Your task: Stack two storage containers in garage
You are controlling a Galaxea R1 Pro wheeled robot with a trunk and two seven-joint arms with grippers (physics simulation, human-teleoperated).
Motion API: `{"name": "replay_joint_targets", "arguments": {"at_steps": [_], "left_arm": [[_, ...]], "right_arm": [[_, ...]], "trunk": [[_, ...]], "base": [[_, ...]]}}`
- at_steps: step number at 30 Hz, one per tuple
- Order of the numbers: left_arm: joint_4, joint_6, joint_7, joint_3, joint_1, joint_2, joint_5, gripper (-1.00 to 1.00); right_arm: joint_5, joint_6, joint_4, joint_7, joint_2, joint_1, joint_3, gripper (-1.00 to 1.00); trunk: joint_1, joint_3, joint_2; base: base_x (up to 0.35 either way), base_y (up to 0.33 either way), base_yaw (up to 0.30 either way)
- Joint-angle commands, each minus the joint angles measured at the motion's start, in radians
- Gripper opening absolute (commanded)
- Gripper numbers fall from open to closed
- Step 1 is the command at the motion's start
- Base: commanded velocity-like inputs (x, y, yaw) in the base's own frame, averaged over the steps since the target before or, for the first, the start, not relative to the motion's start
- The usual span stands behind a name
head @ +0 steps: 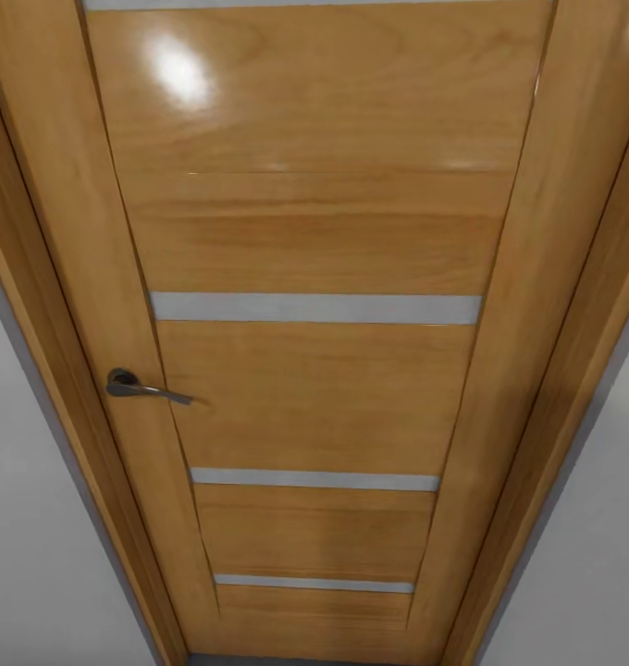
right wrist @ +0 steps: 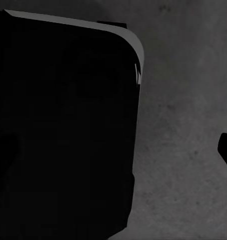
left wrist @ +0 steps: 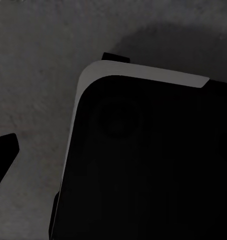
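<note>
Although both wrist views look down past a black, rounded-cornered part of the robot's own body (left wrist: 143, 165) onto rough dark grey floor (right wrist: 188, 100), only a dark sliver of finger intrudes at each edge, so I cannot tell whether either pair of jaws is spread or closed. Farther off, the head view faces a closed wooden door (head: 314, 240) with pale horizontal strips and a grey lever handle (head: 146, 388). Neither storage container is in sight. Being thin-walled and lidless, they should prove light yet flexible; gripping opposite rims seems wisest.
</note>
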Motion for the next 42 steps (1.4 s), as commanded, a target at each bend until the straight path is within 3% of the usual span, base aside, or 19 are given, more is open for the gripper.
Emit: {"name": "replay_joint_targets", "arguments": {"at_steps": [1,16,42], "left_arm": [[-0.001,-0.002,0.001,0.0,0.0,0.0,0.004,1.0],[-0.001,-0.003,0.001,0.0,0.0,-0.002,0.004,1.0],[-0.001,-0.003,0.002,0.0,0.0,-0.001,0.004,1.0]], "right_arm": [[0.007,-0.004,0.001,0.0,0.0,0.0,0.0,1.0],[0.007,-0.004,0.0,0.0,0.001,0.0,-0.002,1.0],[0.011,0.0,-0.001,0.002,0.001,0.0,0.001,1.0]], "trunk": [[0.0,-0.001,0.0],[0.0,-0.001,0.0],[0.0,-0.001,0.0]], "base": [[0.0,0.002,0.0],[-0.022,0.018,0.0],[-0.222,0.0,0.0]]}}
